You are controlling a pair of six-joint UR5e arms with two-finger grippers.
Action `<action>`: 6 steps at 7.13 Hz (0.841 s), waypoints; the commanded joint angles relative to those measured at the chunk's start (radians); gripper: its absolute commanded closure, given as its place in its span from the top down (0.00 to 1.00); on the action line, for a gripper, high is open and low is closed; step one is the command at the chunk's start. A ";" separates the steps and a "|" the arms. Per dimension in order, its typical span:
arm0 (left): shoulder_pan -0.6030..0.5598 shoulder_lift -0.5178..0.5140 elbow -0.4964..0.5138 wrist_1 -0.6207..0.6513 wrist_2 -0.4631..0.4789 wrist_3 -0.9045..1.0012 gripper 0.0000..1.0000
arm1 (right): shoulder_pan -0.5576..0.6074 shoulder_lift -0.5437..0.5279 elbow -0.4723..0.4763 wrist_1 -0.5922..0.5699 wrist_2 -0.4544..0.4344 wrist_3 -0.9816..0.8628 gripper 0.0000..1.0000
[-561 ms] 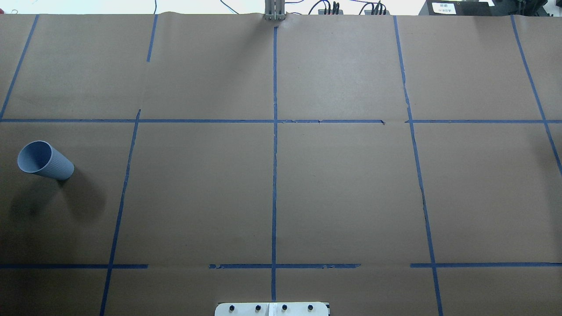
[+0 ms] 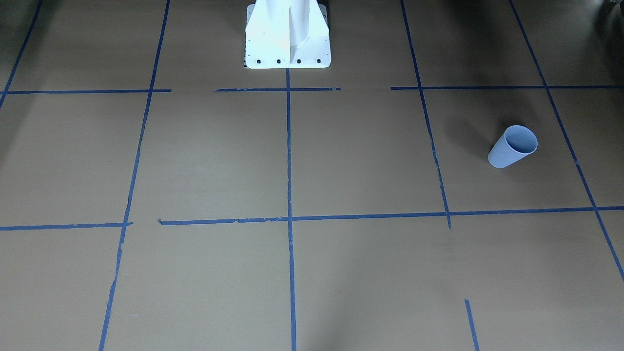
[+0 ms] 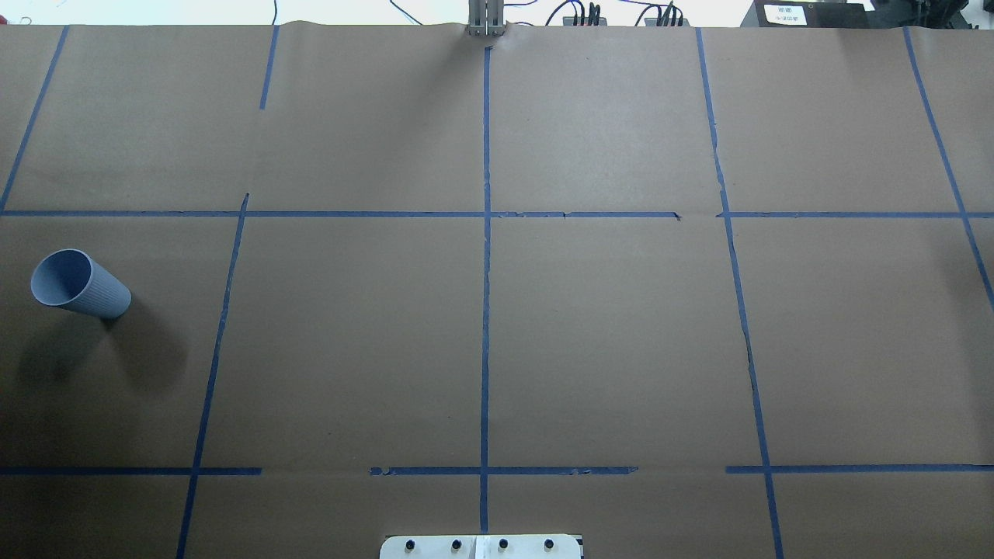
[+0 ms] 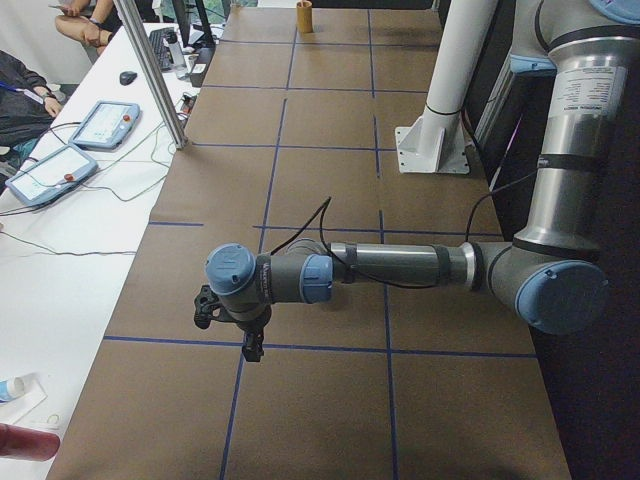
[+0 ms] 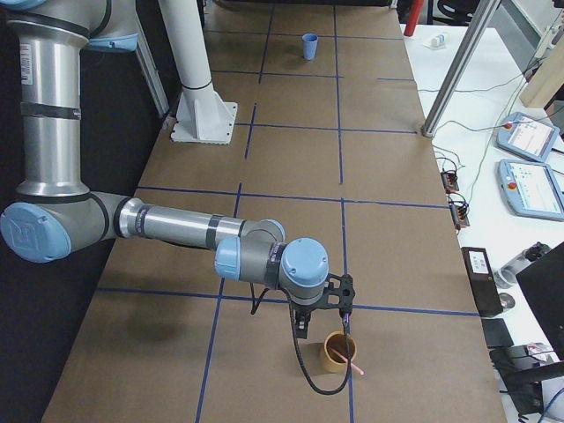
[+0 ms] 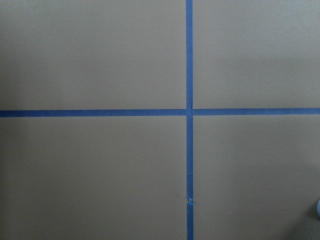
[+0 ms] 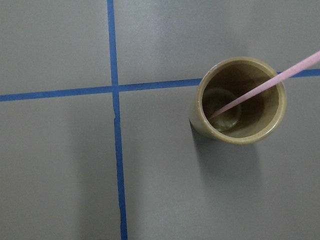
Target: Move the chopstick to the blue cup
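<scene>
Silver-grey tubular arms (image 5: 176, 227), pale blue joint caps (image 5: 304, 262), black cable (image 5: 298, 348), black right pincer (image 5: 324, 328), white bolted pedestal (image 2: 287, 39)

Ribbed matt blue cup (image 3: 87, 287) on matt brown paper (image 3: 606, 334).

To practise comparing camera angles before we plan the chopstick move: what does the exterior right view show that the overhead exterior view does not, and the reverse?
Only exterior right: the right arm, with its pincer hanging close over a tan cup that holds the pink chopstick. The pincer is open.
Only overhead: the ribs on the wall of the blue cup.
Both: the blue cup, the blue tape grid and the white base plate.
</scene>
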 commanded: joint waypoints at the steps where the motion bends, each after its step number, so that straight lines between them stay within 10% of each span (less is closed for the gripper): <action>1: 0.000 0.002 0.000 -0.002 0.000 0.000 1.00 | 0.000 0.000 0.001 0.000 0.000 0.000 1.00; 6: 0.062 -0.002 -0.100 -0.103 -0.017 -0.121 1.00 | 0.000 0.001 0.002 0.000 0.000 -0.001 1.00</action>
